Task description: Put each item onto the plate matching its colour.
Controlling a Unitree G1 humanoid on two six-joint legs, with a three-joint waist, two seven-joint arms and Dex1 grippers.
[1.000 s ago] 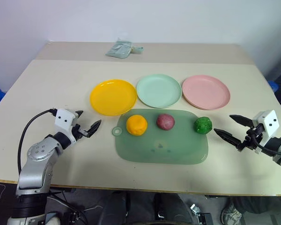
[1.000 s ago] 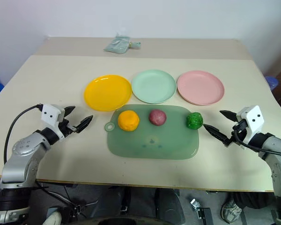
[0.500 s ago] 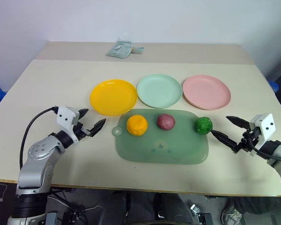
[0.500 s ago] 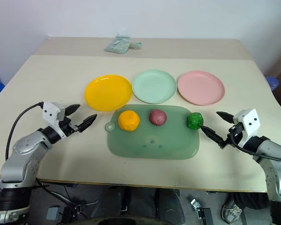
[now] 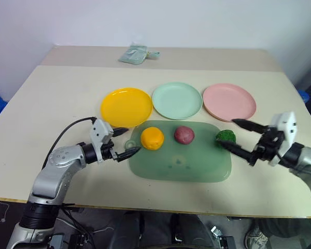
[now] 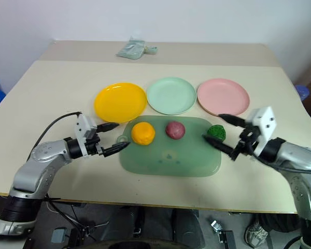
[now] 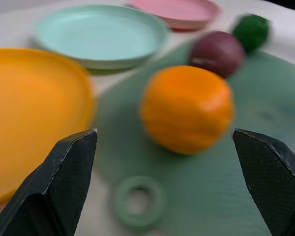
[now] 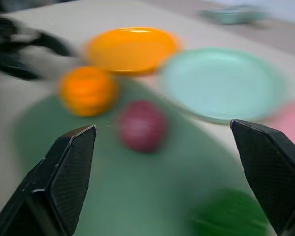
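From the head view, the orange ball (image 5: pixel 152 138), purple ball (image 5: pixel 183 134) and green ball (image 5: pixel 225 137) sat on the green mat (image 5: pixel 180 163), below the three empty plates (image 5: pixel 177 100).

Left wrist view: the left gripper (image 7: pixel 172 184) was spread wide toward the orange ball.

Right wrist view: the right gripper (image 8: pixel 164 179) gaped apart, empty.

The yellow plate (image 5: pixel 126 107), mint plate (image 5: pixel 177 100) and pink plate (image 5: pixel 229 101) looked like smooth, slightly glossy plastic. The green mat (image 5: pixel 179 160) appeared matt and rubbery. The orange ball (image 7: pixel 187 108) had a smooth, dull skin, the purple-red ball (image 7: pixel 218 53) likewise, and the green ball (image 5: pixel 225 136) was bumpy. The table (image 5: pixel 62 93) was a matt beige surface. The tool fingers (image 7: pixel 71 162) showed finely textured black plastic.
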